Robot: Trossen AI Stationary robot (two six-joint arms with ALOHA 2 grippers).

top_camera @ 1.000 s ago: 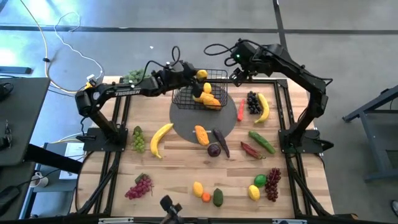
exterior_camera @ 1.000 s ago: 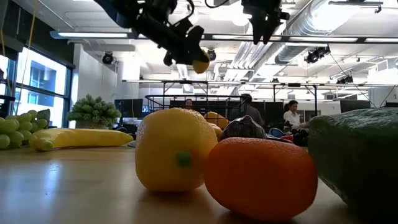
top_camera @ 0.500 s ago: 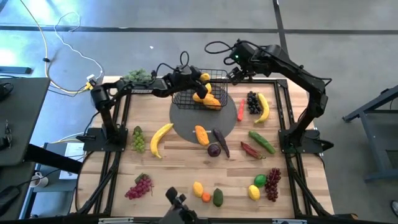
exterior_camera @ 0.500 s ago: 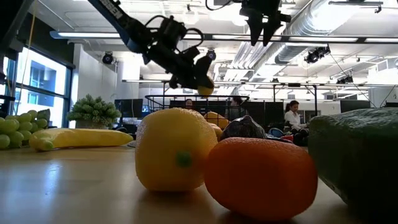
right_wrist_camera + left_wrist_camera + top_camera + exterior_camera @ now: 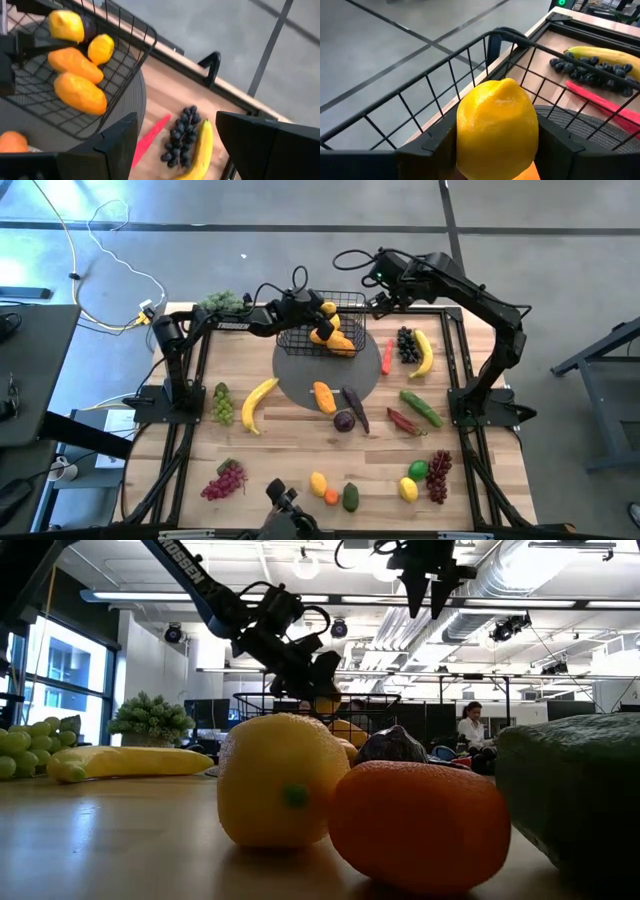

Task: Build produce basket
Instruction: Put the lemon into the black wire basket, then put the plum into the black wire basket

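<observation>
My left gripper (image 5: 322,310) is opening around a yellow lemon (image 5: 497,127) at the black wire basket's (image 5: 345,305) open top, at about rim height in the low view (image 5: 325,703). Inside the basket lie two orange mangoes (image 5: 80,92) and another lemon (image 5: 100,47). The basket stands on a dark round mat (image 5: 300,375). My right gripper (image 5: 385,300) is open and empty, raised just right of the basket, above the dark grapes (image 5: 182,132), a banana (image 5: 200,150) and a red chili (image 5: 150,140). My left gripper has the lemon's two opposite sides (image 5: 465,135) between its two fingers, with one pointed end of the lemon facing forward. The fingers come slanting down from the table's left. The lemon hangs inside the basket's rim, above the mangoes.
On the mat's near part lie a mango (image 5: 323,395), an eggplant (image 5: 355,408) and a round purple fruit (image 5: 343,420). A banana (image 5: 258,402), green grapes (image 5: 222,402), a cucumber (image 5: 422,406), red grapes (image 5: 225,480) and small fruits at the near edge (image 5: 332,492) lie on the wood. A leafy bunch (image 5: 222,302) sits at the far left.
My left gripper has gone down with the lemon, from well above the basket to its rim, and is now opening around it.
</observation>
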